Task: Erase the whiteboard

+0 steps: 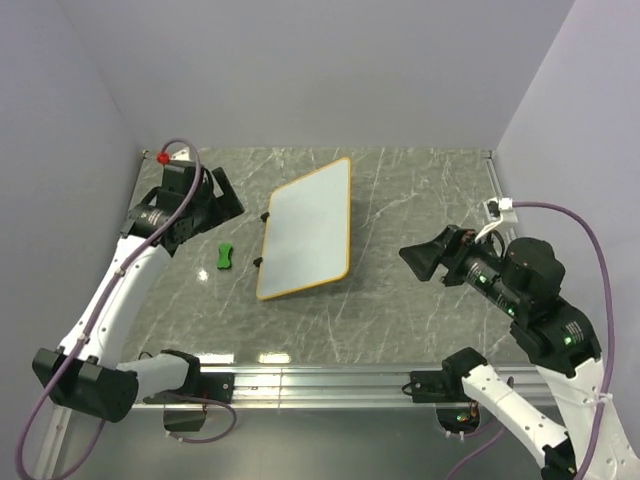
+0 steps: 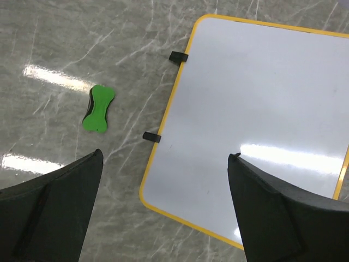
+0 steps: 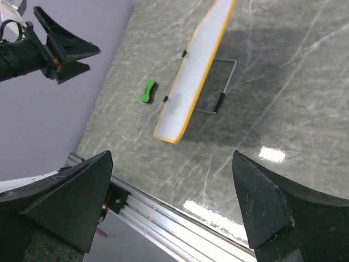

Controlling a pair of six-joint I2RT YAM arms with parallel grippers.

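Observation:
The whiteboard (image 1: 308,230) lies in the middle of the table, white with an orange-yellow frame and two black clips (image 2: 178,56) on its left edge. Its surface looks blank in the left wrist view (image 2: 256,109). In the right wrist view the whiteboard (image 3: 199,71) is propped at a tilt on a wire stand (image 3: 221,98). A small green eraser (image 1: 225,256) lies on the table left of the board. My left gripper (image 1: 222,200) is open and empty, above and behind the eraser (image 2: 98,107). My right gripper (image 1: 412,258) is open and empty, right of the board.
The table is grey marble with purple walls at the left, back and right. An aluminium rail (image 1: 320,380) runs along the near edge and shows in the right wrist view (image 3: 163,213). A purple cable (image 1: 590,230) loops over the right arm.

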